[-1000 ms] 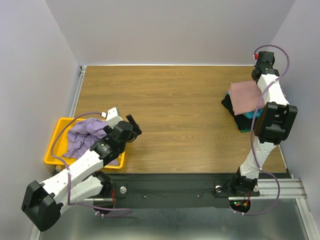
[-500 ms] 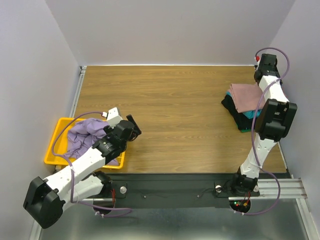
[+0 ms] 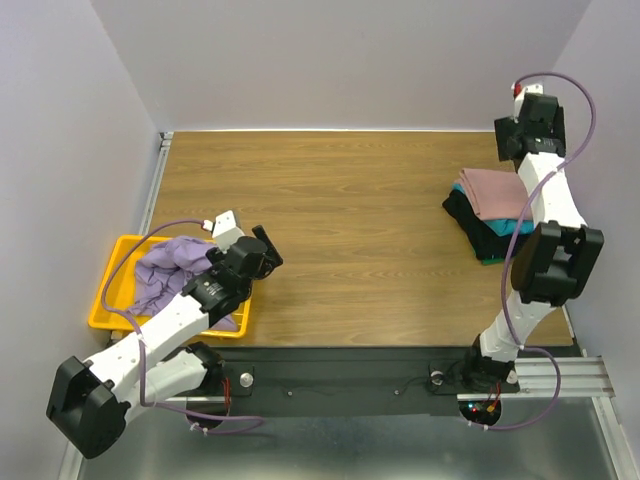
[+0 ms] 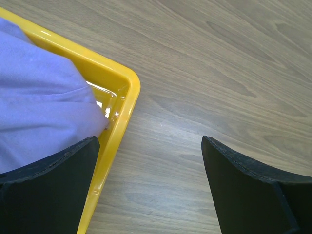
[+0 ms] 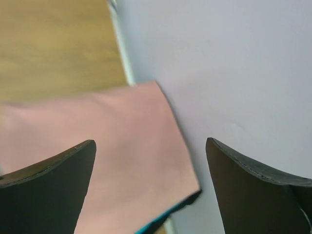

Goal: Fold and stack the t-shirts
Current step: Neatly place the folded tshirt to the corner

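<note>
Behind the stacked t-shirts [image 3: 488,198], right arm [image 3: 545,200] stretches upright, jaws parted.

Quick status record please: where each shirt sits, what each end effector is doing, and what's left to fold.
stack: right side of the table; pink t-shirt on top, teal t-shirt under it, then black t-shirt, green t-shirt lowest
unfolded: lavender t-shirt, crumpled in the yellow bin
left end effector: open, empty, over the bin's corner beside the lavender cloth
right end effector: open, empty, above the pink t-shirt's edge by the wall
remaining: lavender t-shirt not yet folded or stacked
</note>
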